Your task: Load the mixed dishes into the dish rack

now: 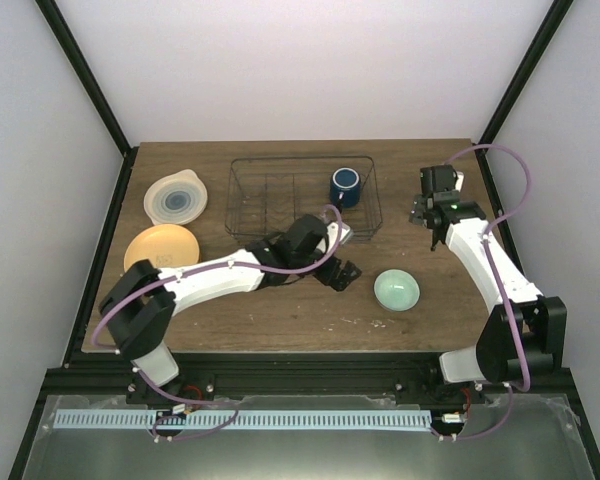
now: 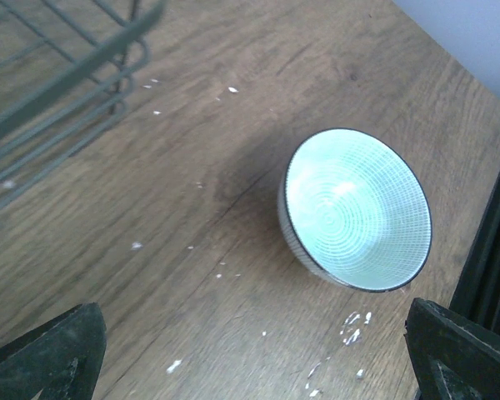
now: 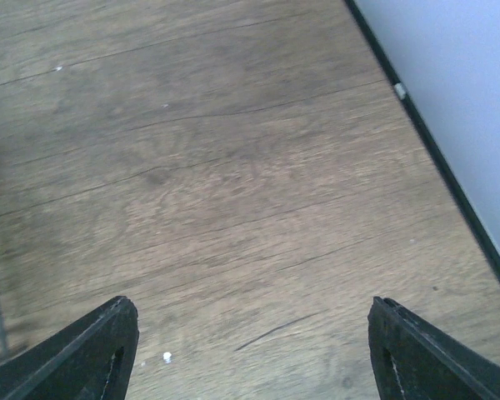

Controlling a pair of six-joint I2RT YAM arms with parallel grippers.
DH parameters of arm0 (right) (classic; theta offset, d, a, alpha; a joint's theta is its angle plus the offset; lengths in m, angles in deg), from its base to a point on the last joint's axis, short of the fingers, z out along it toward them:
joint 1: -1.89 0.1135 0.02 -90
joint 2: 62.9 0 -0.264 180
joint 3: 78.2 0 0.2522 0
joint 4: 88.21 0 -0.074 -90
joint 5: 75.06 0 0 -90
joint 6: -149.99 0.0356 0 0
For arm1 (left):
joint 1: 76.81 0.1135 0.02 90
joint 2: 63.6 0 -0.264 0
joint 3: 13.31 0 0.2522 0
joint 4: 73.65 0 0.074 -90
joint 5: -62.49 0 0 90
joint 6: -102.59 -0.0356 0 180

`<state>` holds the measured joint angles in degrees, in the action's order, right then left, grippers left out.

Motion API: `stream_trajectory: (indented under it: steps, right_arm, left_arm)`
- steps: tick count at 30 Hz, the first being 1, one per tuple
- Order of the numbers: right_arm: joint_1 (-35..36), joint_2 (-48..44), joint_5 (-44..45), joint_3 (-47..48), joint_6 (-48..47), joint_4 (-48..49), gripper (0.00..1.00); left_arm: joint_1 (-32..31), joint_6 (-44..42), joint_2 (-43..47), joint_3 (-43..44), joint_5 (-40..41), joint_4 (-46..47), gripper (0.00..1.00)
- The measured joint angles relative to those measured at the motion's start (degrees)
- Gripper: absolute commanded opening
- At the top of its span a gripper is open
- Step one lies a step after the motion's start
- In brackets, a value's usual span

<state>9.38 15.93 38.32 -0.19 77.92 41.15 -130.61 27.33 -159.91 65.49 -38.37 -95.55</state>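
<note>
- Brown wood-grain bench (image 1: 280, 320) from the top view: the dish rack (image 1: 305, 195) stands at the far middle. The dark blue mug (image 1: 345, 186) is upright inside the rack's right end.
- Same view, to the left of the rack: the cream plate (image 1: 177, 198) lies flat on the bench. The orange plate (image 1: 162, 247) lies just beside it on the near side. The mint-green bowl (image 1: 396, 289) sits on the bench in front of the rack's right corner.
- Same view, the left arm (image 1: 210, 280) stretches low from its base at the near left toward the middle. Its elbow is bent near its base. The left end effector (image 1: 340, 273) points at the bowl, near it but apart.
- Same view, the right arm (image 1: 485, 260) rises from its base at the near right and leans forward and to the left. Its wrist hangs over bare bench to the right of the rack, well apart from the mug.
- Left wrist view: two dark fingers (image 2: 42, 354) sit in the lower corners, spread wide with nothing between them, so this end effector is open. The bowl is ahead, showing its pale ringed inside and dark rim. Rack wires cross the upper left, and white specks (image 2: 350, 329) dot the wood.
- Right wrist view: the right end effector (image 3: 250, 312) is open, its tips far apart over bare wood. The pale wall (image 3: 458, 100) and the bench's dark edge run down the right side.
</note>
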Motion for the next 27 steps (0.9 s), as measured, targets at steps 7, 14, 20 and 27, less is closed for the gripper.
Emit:
stream_trajectory:
  steps: [7, 14, 20, 27]
  right_arm:
    - [-2.9, -3.4, 0.5, -1.7, -1.7, 0.8, 0.81]
    - [-3.3, -4.0, 0.0, -2.4, -2.7, 2.2, 0.82]
    - [-3.9, -5.5, -0.3, -2.5, -3.2, 2.3, 0.83]
    - [-4.0, -9.2, -1.3, -2.5, -4.1, 2.6, 0.83]
  left_arm:
    - [-3.6, 0.1, -6.7, 4.4, -0.3, -0.6, 1.0]
    - [-5.7, 0.0, -11.9, 9.0, 0.3, -1.7, 1.0]
    - [-6.0, 0.1, -15.4, 12.3, 0.9, -2.9, 1.0]
    - [-6.4, 0.2, -22.9, 20.0, 3.3, -5.1, 0.93]
